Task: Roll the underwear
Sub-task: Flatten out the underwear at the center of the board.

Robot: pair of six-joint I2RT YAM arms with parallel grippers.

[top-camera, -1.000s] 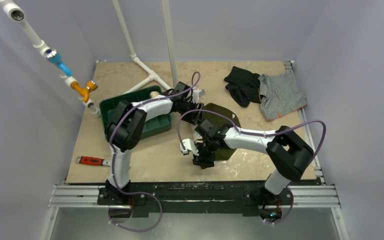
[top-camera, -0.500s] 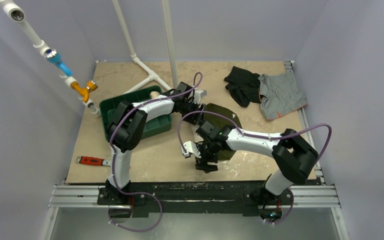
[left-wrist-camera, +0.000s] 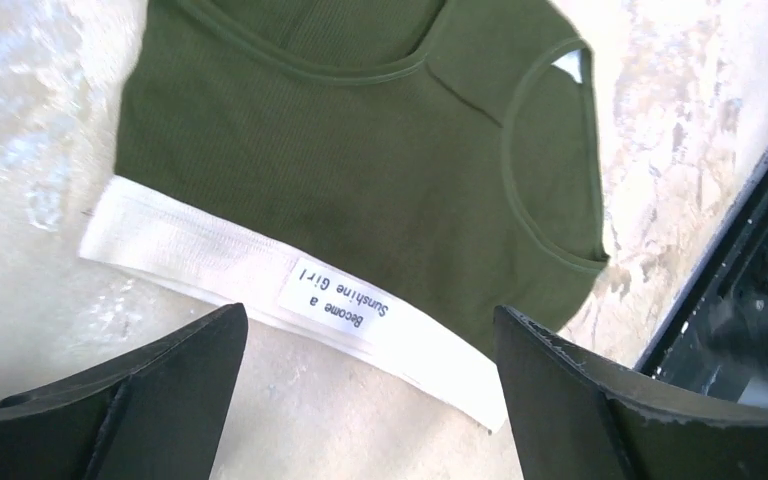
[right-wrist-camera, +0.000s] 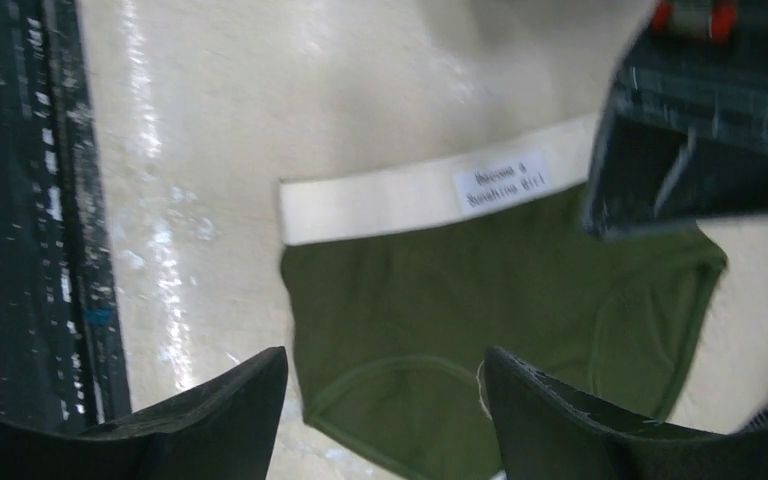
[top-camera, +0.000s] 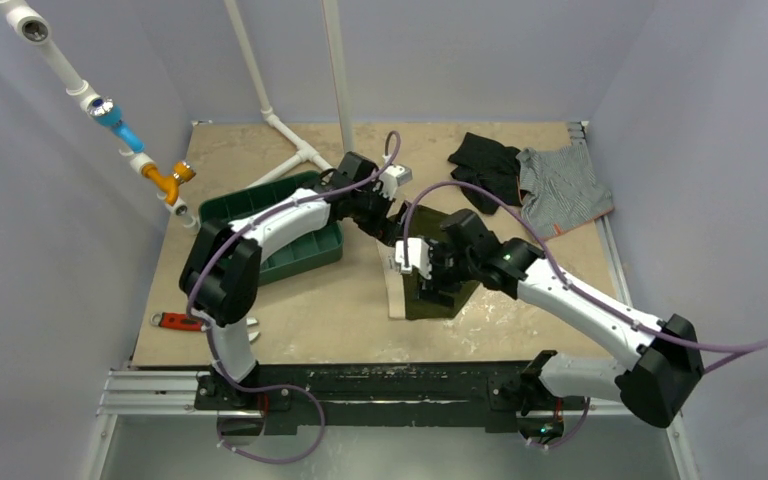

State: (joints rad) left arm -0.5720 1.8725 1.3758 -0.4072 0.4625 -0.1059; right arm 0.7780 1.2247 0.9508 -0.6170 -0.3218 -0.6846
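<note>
The underwear (top-camera: 422,305) lies flat and unrolled on the table (top-camera: 290,300), near its middle and toward the near edge. Its cream waistband (top-camera: 397,290) forms the left side, with the band's long axis running near to far. The olive body spreads right from it, so the leg openings point right, partly under the right arm. A white label (left-wrist-camera: 340,295) printed with small dark text sits on the waistband. The left gripper (left-wrist-camera: 368,320) hangs over the far part of the garment with its fingers spread wide, and nothing is between them. The right gripper (right-wrist-camera: 385,355) hovers over the olive cloth, likewise spread and holding nothing. A green tray (top-camera: 305,255) with compartments sits left of the underwear and well apart from it. The left arm crosses above the tray, and what the tray holds cannot be made out. At the far right lie a black garment (top-camera: 485,170) and a grey striped one (top-camera: 560,190), touching each other. A red-handled wrench (top-camera: 185,321) rests near the left near corner.
</note>
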